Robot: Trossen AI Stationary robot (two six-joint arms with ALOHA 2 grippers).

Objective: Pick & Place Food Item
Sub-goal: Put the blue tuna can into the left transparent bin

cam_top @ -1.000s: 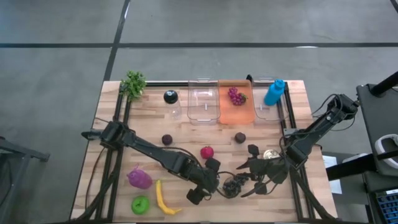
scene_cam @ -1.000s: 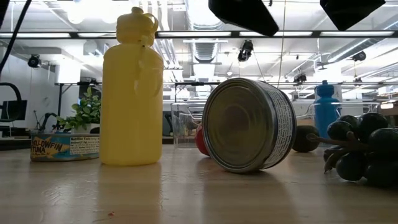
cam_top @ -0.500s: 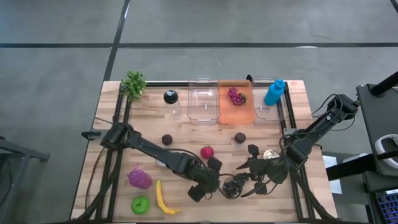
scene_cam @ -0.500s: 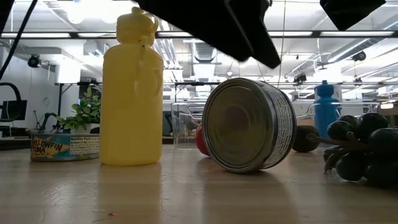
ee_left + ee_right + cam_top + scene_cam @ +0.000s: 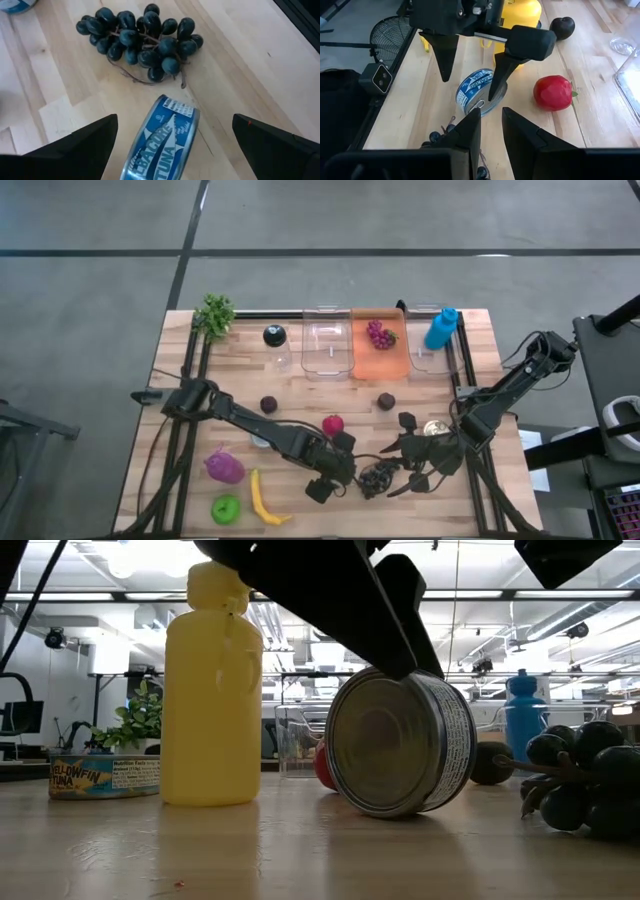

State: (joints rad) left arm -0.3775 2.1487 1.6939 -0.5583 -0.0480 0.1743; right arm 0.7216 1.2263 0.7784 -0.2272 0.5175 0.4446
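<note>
Two arms, two grippers. One blue-label tuna can, metal cylinder tipped on its side on the wooden table, just beside one bunch of dark grapes, round glossy berries on thin stems. Left gripper over the can, fingers spread wide, one on each side, no contact clear. Right gripper low over the grapes, part open. One red round fruit near the can, smooth skin. Two dark plums, one yellow plastic bottle, two more flat tins, one blue bottle, one orange tray. Versus a second ago: left gripper lower, dark finger now down at the can's top in low view, earlier only at the frame's top edge; can and grapes unmoved.
</note>
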